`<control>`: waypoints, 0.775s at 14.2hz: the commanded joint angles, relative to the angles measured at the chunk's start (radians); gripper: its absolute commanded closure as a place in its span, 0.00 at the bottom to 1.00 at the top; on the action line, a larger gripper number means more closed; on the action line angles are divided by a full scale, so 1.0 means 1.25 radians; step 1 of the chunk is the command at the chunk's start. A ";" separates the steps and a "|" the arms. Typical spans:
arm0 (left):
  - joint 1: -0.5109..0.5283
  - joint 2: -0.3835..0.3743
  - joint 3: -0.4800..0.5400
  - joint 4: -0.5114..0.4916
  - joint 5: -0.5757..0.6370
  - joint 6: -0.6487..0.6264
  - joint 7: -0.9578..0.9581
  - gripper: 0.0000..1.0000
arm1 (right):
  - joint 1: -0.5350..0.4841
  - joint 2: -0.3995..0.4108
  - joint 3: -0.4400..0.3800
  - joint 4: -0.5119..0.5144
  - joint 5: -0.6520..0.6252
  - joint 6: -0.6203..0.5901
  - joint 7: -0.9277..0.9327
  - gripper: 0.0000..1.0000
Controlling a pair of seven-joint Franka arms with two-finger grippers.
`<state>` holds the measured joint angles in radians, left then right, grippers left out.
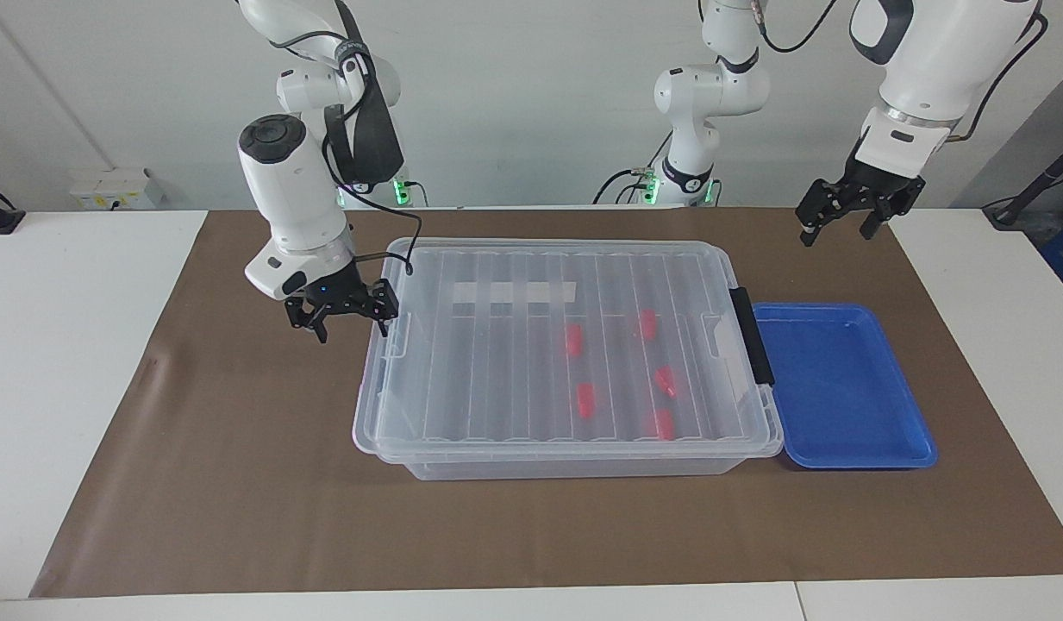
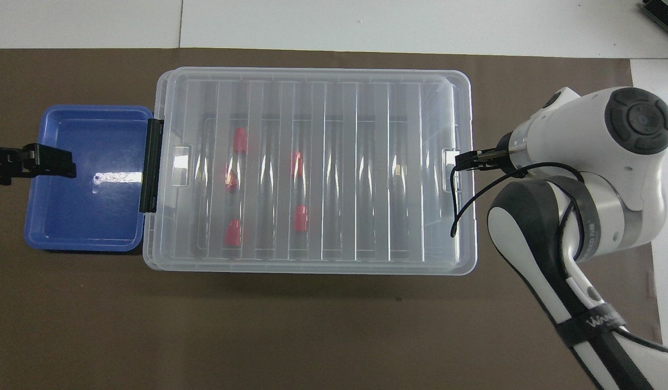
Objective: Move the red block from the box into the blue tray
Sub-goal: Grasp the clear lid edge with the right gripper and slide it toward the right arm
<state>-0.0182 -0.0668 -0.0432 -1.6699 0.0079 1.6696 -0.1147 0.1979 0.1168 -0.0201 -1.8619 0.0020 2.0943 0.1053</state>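
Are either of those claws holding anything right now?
No. The right gripper hangs open at the box's end; the left gripper waits open near the blue tray.

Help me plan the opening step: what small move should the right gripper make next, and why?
Probably lower the open right gripper onto the lid's end tab it hangs beside. The box is lidded, with the red blocks inside, and the blue tray is empty.

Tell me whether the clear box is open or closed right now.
Closed. The ribbed lid lies flat over the box, its black clip at the end beside the blue tray, and the red blocks show only through it.
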 commanded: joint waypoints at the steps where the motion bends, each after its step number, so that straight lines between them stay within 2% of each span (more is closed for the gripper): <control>1: 0.004 -0.014 0.001 -0.016 -0.011 0.001 0.002 0.00 | -0.002 -0.003 -0.001 -0.015 0.017 0.019 -0.004 0.00; 11: 0.004 -0.014 0.001 -0.016 -0.011 0.001 0.002 0.00 | -0.026 0.000 -0.007 -0.019 -0.010 0.011 0.024 0.00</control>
<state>-0.0182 -0.0668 -0.0432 -1.6699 0.0079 1.6696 -0.1147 0.1880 0.1181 -0.0276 -1.8715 0.0009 2.0948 0.1209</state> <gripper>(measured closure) 0.000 0.000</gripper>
